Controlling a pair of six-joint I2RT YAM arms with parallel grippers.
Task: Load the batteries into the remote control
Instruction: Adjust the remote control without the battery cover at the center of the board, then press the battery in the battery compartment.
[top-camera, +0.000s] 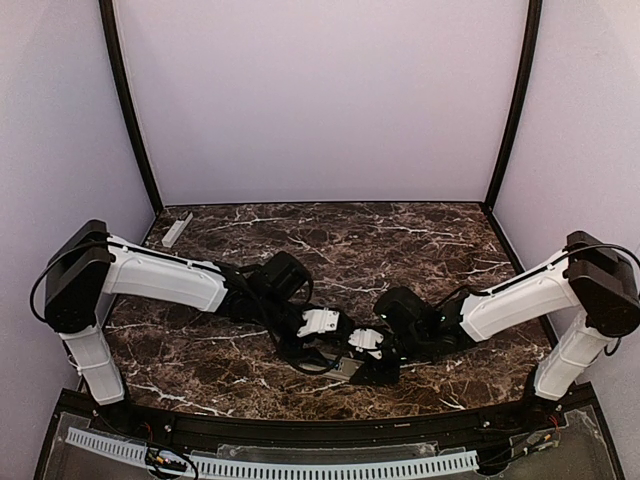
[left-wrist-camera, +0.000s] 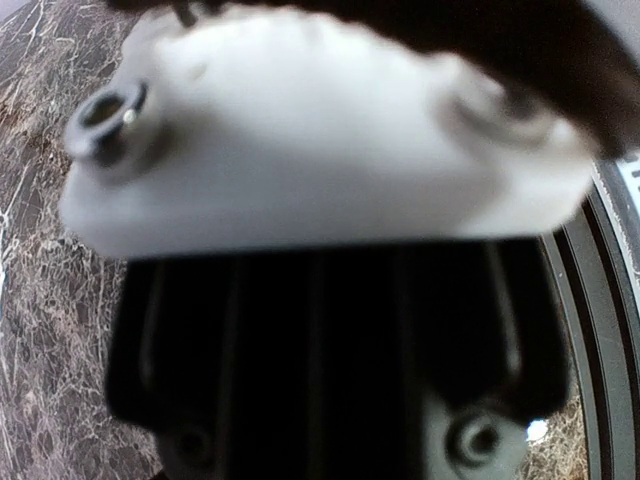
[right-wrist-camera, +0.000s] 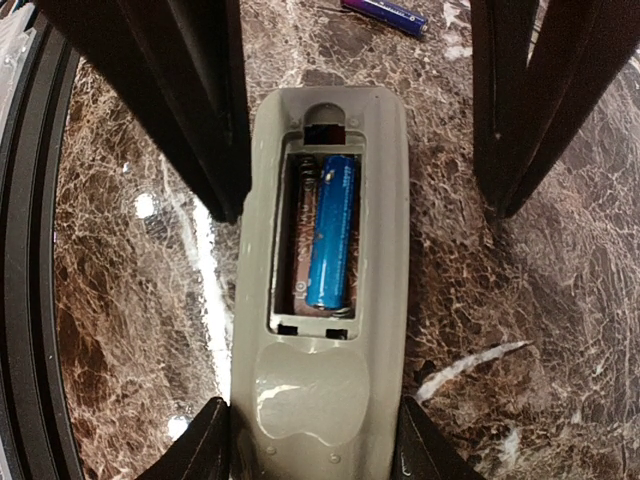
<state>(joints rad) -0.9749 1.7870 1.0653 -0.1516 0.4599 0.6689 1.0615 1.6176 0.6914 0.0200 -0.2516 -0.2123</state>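
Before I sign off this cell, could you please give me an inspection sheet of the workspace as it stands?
Surface: dark marble table.
Job's things: remote face down, compartment open; one battery lying askew in it, not yet seated, second slot empty; loose battery on the table beyond the remote.
Clutter: grey bar near the far left corner.
Tools: right tool clamps the remote's end; left tool open above the remote, holding nothing.
Cables: black cables loop along both arms.
Surroundings: plain lilac walls, black posts.
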